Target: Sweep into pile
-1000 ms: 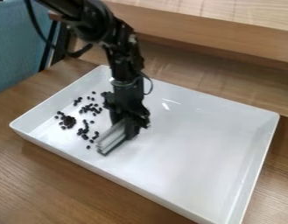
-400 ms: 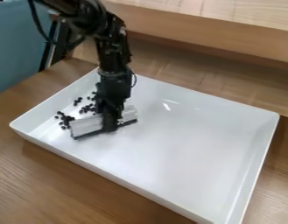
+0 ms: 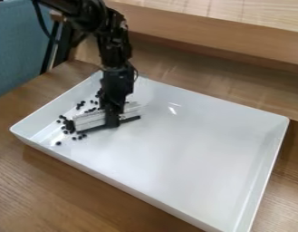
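Loosely strewn, small black beans [image 3: 69, 125], partly clumped, pincer [image 3: 112, 121] clamped on a whitish, dark-edged sweeper [image 3: 89, 120]

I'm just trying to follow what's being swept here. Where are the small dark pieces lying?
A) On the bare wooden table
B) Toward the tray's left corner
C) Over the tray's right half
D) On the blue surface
B: the dark pieces lie around the pale sweeping block, toward the left corner of the white tray.
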Controlling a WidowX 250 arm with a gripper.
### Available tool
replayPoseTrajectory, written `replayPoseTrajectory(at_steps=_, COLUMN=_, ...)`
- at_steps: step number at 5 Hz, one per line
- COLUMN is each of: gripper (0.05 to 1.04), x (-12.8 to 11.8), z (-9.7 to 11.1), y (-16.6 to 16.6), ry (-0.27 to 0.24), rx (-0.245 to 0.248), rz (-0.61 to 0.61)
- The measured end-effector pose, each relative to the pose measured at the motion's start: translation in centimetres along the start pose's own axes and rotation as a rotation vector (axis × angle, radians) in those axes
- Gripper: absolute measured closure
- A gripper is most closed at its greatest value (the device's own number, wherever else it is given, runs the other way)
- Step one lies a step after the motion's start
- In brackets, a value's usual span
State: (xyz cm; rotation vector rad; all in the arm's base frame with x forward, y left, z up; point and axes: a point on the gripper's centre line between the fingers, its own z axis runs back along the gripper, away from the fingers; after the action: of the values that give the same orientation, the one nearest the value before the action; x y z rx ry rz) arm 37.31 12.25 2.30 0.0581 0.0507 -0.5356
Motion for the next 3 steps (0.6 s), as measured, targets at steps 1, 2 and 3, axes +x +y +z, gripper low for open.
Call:
replayPoseTrajectory(at_steps=1, gripper=0.684, x=-0.1, z=-0.2, y=1.6, ry=-0.002, rx=0.013, rz=0.023)
replayPoseTrajectory(at_steps=2, gripper=0.683, x=-0.2, z=-0.2, y=2.5, ry=-0.001, rx=0.020, rz=0.035)
replayPoseTrajectory(at_steps=3, gripper=0.684, x=0.0, z=-0.2, y=3.2, ry=-0.001, rx=0.022, rz=0.043)
